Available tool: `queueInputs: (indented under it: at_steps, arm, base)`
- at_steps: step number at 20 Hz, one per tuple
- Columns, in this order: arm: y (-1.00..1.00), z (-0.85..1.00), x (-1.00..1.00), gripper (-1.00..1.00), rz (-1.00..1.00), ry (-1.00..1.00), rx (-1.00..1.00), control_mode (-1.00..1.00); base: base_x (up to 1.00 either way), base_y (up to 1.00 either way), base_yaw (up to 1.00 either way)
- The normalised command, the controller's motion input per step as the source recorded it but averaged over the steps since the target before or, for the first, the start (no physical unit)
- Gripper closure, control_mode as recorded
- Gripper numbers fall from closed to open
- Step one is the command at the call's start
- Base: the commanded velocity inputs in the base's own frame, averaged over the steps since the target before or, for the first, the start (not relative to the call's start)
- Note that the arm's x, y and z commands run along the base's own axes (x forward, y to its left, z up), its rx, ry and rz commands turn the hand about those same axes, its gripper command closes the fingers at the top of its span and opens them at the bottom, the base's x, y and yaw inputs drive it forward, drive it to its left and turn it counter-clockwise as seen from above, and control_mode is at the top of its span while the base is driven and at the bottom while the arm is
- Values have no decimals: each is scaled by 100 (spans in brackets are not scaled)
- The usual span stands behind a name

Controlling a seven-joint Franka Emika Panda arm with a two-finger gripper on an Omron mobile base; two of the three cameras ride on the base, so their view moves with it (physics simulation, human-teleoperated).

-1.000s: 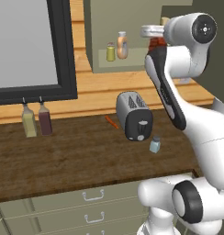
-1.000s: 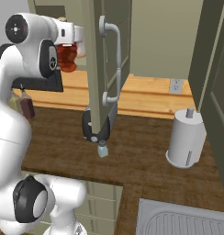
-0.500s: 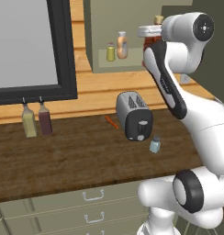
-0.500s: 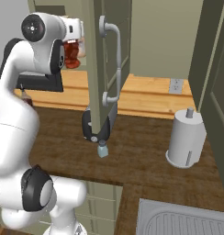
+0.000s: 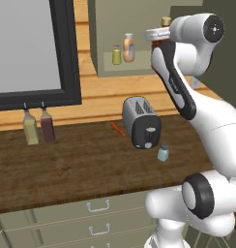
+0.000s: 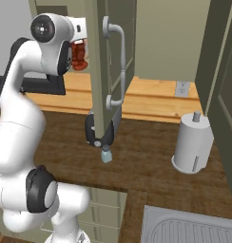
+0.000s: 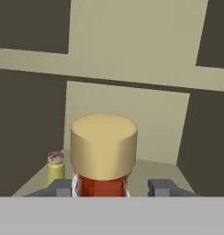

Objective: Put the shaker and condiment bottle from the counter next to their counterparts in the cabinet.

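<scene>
Step in hand: carrying the condiment bottle [image 7: 103, 160] to the cabinet [image 5: 105, 29]. Your fingers [image 7: 162, 187] are clamped on its neck, bottle raised at the cabinet mouth. In the hand view, the yellow-green shaker [image 7: 55, 167] stands at 9 o'clock of the cork. Next: ease it inward and set it down beside the orange bottle [image 5: 128, 47]. The blue-grey shaker [image 5: 163, 152] waits on the worktop [image 5: 66, 164], by the toaster [image 5: 142, 122].

In the left base view, a toaster [image 5: 142, 122] stands on the desk [image 5: 66, 164], with the shaker [image 5: 163, 152] just beside it at four o'clock. Two bottles [image 5: 38, 127] stand close together at nine o'clock. On the cabinet [image 5: 108, 29] shelf, a small shaker [image 5: 116, 54] sits left of a taller bottle [image 5: 128, 48].
</scene>
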Motion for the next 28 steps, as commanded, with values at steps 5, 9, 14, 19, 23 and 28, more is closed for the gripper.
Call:
queueInputs:
  at_steps: [5,9,14,19,23,28]
  arm:
    - [0,0,31,100,0,0,0,-100]
    - [0,0,36,100,0,0,0,-100]
    - [0,-13,25,100,0,-3,0,-100]
    - [0,-18,18,100,0,-4,0,-100]
    - [0,-3,36,100,0,-4,0,-100]
    - [0,0,34,100,1,-1,0,-100]
  base:
    - [0,0,0]
    - [0,0,0]
    - [0,0,0]
    - [0,0,0]
    - [0,0,0]
    - [0,0,0]
